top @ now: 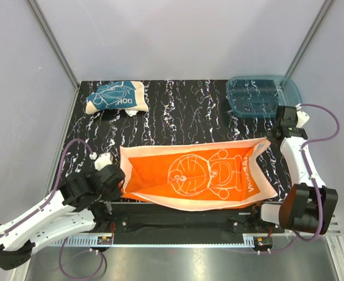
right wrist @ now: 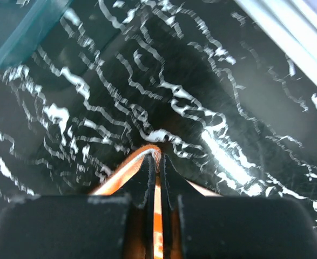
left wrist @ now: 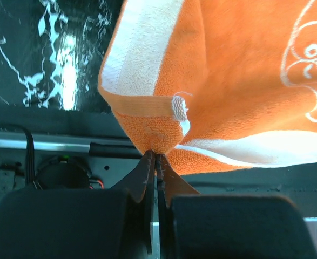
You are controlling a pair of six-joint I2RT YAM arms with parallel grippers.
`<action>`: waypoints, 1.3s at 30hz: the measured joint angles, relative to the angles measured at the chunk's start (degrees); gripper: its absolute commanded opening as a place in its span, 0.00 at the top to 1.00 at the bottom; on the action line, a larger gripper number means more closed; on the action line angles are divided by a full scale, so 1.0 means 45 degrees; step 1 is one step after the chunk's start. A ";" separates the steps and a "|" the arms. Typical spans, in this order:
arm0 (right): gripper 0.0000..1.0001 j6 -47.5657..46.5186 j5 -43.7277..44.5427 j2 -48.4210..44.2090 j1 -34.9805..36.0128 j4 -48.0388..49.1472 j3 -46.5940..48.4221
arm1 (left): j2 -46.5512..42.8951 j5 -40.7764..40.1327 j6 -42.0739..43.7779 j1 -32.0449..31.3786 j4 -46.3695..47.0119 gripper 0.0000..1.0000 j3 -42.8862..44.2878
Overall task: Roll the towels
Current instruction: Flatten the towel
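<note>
From above, the orange towel (top: 195,175) runs left-to-right by the near edge, with the teal towel (top: 116,97) bunched far left. Left wrist: the left gripper (left wrist: 156,157) pinches a left-end corner. Right wrist: the right gripper (right wrist: 157,156) clamps the far-right corner

The left arm (top: 43,213) and right arm (top: 297,161) are being pictured from above, their white link shells being interrupted by bulky black joint housings. A purplish-grey cable (top: 64,153) is being looped out from the left arm, and a matching cable (top: 337,124) from the right. At the wrist cameras, the left gripper (left wrist: 156,155) and right gripper (right wrist: 157,156) are being shown with thin dark fingers (left wrist: 147,174) mounted on blocky black bodies.
</note>
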 measured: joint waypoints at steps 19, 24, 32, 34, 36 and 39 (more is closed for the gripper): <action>1.00 -0.0029 -0.1763 0.3716 -0.0520 0.0063 0.3196 | 0.0311 -0.1122 -0.1025 -0.0010 -0.0583 0.85 0.0738; 1.00 -0.0131 -0.1836 0.4556 -0.0520 0.0063 0.4396 | 0.1559 -0.1807 0.0330 0.0597 0.0248 0.41 0.1336; 1.00 -0.0185 -0.1987 0.4522 -0.0520 0.0214 0.3259 | 0.4459 -0.0185 0.4260 0.5294 0.4852 0.33 0.1379; 1.00 -0.0180 -0.2098 0.4517 -0.0520 0.0223 0.2875 | 0.5416 0.0311 0.5081 0.6193 0.6110 0.34 0.1379; 1.00 -0.0180 -0.2307 0.4507 -0.0520 0.0223 0.2555 | 0.6324 0.0753 0.5712 0.6946 0.7193 0.34 0.1384; 1.00 -0.0180 -0.2599 0.4420 -0.0520 0.0233 0.2317 | 0.7854 0.1549 0.6387 0.8150 0.8612 0.40 0.1375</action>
